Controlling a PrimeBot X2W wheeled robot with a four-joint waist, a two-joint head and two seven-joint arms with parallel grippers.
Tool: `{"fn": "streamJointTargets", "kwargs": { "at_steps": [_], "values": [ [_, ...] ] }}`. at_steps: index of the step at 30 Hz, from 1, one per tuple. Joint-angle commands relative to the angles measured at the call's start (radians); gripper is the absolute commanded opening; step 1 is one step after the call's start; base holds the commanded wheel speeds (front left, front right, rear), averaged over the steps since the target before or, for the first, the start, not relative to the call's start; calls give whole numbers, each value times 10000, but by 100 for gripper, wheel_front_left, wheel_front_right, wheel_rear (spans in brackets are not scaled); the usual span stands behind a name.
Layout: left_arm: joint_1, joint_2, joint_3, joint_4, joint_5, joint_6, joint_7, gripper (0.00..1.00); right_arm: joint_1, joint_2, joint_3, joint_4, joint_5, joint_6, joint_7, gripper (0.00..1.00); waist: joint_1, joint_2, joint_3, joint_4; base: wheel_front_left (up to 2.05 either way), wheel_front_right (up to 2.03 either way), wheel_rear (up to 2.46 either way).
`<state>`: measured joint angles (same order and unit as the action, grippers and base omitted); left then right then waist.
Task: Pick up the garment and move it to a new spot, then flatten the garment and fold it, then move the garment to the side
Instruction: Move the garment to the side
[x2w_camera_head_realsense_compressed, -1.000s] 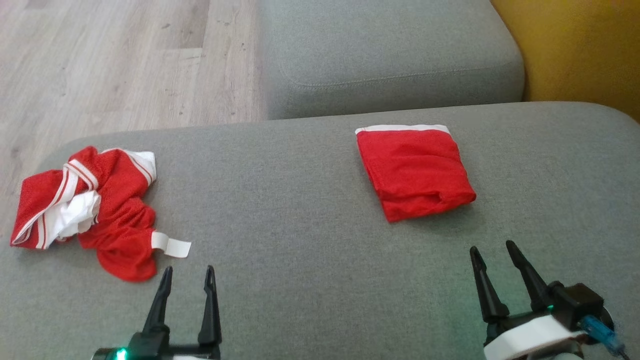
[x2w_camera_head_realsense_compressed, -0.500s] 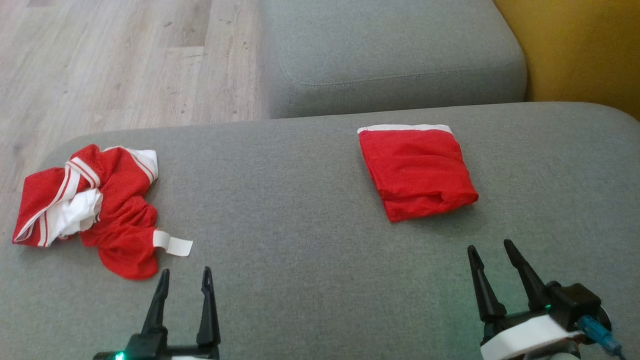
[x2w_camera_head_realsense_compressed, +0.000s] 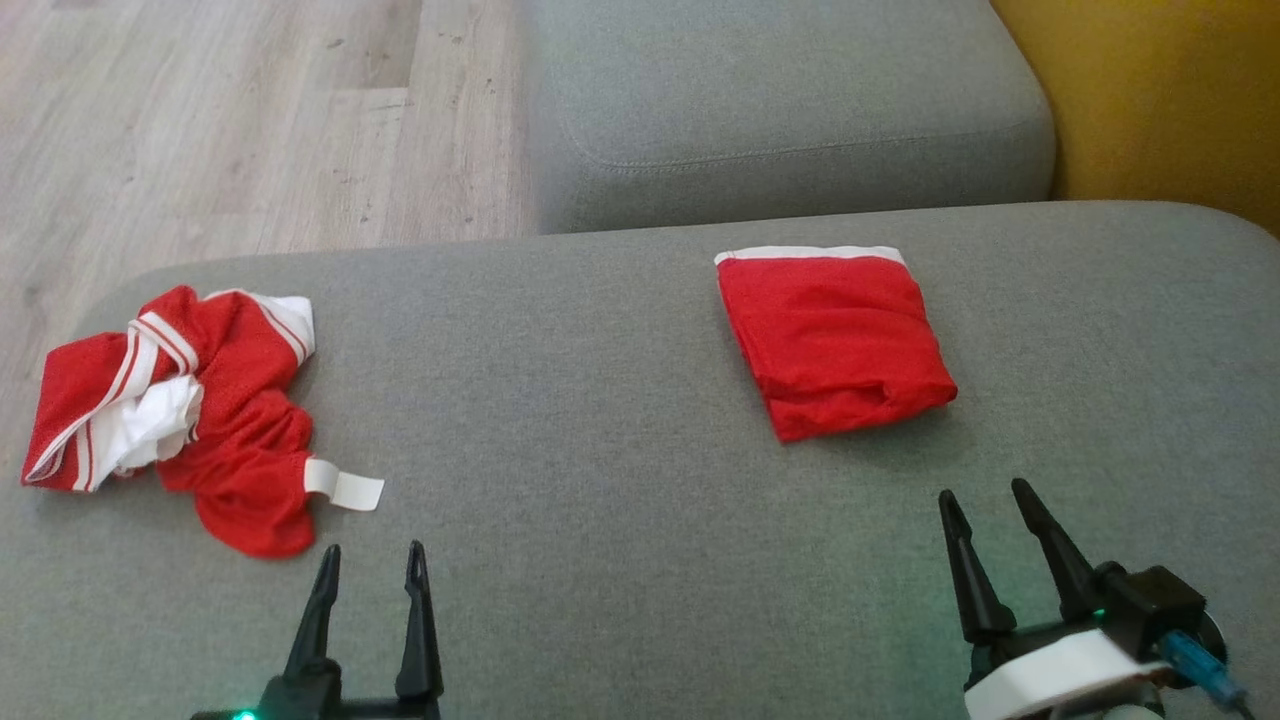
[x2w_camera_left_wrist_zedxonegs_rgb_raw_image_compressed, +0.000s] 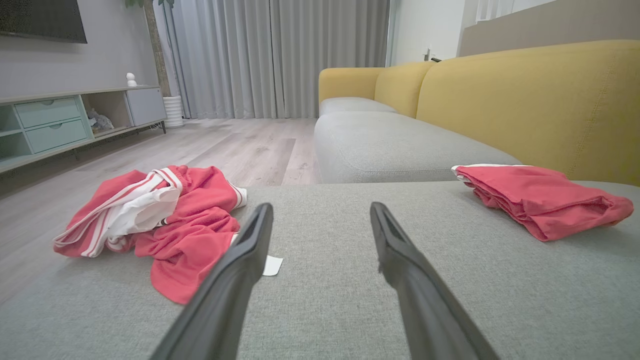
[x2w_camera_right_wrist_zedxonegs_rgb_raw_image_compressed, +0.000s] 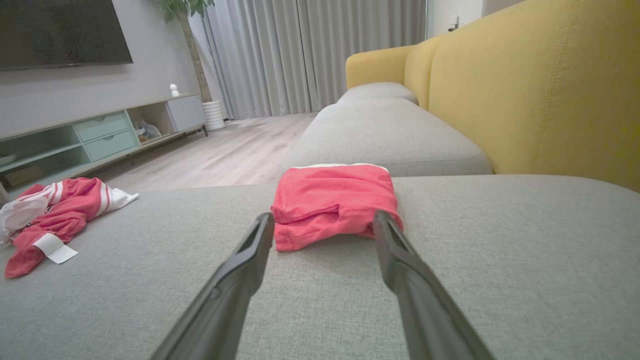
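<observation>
Grey fabric covers the cushion on which both garments lie. At the cushion's left end, by its rounded corner, sits the crumpled garment, a heap of red mesh with white stripes and bunched white lining. A white tag sticks out of it toward the cushion's middle and lies flat on the fabric. On the cushion's right half, toward its far edge, lies the folded garment, a tidy red block with a white band along the side facing the far edge. Bare cushion separates the two garments, which are well apart.

The left gripper is over the cushion's near edge, on its left half, near the tag but clear of it. Its fingers are spread apart, with nothing between them. The right gripper is over the near edge on the cushion's right half, short of the folded garment, its fingers also apart and empty.

Past the cushion's far edge are a second cushion, a wood floor and a yellow backrest.
</observation>
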<state>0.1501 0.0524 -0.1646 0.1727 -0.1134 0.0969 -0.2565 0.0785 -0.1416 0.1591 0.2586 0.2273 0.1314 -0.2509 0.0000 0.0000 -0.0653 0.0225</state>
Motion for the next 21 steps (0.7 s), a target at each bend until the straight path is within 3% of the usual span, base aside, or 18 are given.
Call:
{"fn": "streamJointTargets", "kwargs": {
  "at_steps": [1,11,17,21],
  "values": [
    [-278,-22,280,-319,28,66,-53,100,-169,-139,134,-347,-103,-7,-108,100,0,0,34,12,0,0,0],
    [-364,-22,80,-384,-30,179,-53,100,-1020,-396,-259,204,26,-7,-108,100,0,0,652,349,0,0,0],
    [-677,-22,-233,-505,78,248,-53,100,-3081,-845,-778,2257,388,-7,20,100,0,0,1526,729,0,0,0],
    [-1026,-22,-508,-677,197,298,-53,100,-4790,-1195,-925,3682,670,-7,932,100,0,0,2193,1022,0,0,0]
  ]
}}
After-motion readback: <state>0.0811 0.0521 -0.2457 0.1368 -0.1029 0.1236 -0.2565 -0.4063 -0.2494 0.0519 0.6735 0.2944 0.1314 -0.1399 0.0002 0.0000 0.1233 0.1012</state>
